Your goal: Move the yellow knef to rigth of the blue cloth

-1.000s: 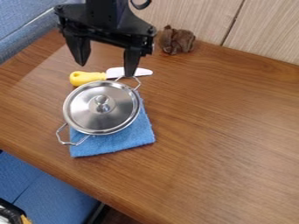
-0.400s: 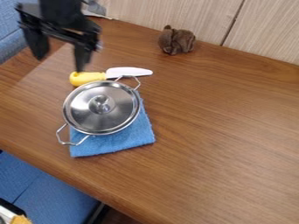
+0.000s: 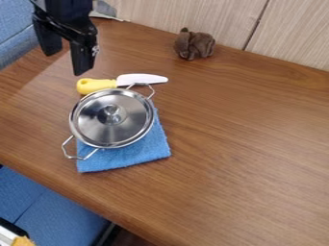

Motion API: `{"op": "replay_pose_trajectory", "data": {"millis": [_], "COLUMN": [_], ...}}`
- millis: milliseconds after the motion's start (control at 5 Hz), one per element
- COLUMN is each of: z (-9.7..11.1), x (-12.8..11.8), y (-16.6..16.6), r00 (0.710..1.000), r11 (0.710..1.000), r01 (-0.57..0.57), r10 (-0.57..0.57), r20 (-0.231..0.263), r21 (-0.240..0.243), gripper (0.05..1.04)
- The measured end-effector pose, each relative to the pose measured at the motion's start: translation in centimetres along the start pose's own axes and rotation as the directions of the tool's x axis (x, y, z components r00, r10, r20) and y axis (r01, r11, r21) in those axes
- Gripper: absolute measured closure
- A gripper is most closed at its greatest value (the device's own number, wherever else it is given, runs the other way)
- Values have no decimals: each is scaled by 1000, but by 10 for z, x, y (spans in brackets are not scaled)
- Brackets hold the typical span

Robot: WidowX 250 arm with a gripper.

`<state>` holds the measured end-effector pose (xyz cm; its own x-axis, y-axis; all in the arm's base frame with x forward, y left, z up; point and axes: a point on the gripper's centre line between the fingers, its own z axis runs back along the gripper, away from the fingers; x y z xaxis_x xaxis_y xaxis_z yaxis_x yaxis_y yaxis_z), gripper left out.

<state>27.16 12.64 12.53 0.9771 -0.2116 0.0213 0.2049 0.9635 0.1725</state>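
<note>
In the camera view, the black gripper (image 3: 64,64) hangs over the tabletop (image 3: 250,139) near its far left corner, its two fingers spread apart. The knife, with its yellow handle (image 3: 95,85) and white blade (image 3: 138,79), lies flat between that corner and the steel pot (image 3: 106,132); its handle points toward the table's left edge, its blade toward the right. The lidded pot stands on the blue cloth (image 3: 138,153), near the table's front edge, one wire handle close beside the blade. A crumpled brown bundle (image 3: 194,44) sits by the back edge, near the wood-panelled wall (image 3: 193,17).
</note>
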Motion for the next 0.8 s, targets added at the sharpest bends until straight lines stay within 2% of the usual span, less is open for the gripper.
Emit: {"op": "replay_pose_trajectory", "data": {"millis": [200, 400, 600, 800], "z": [-15, -23, -37, -46], "x": [7, 15, 17, 18], "y": [-2, -8, -9, -10], "r00": [981, 950, 933, 929], "r11": [981, 949, 932, 928], "r01": [192, 313, 360, 369], "r10": [-193, -313, -361, -370], "r20": [-9, 5, -15, -22], "r21": [-35, -41, -42, -50], "gripper": [83, 83, 83, 83]}}
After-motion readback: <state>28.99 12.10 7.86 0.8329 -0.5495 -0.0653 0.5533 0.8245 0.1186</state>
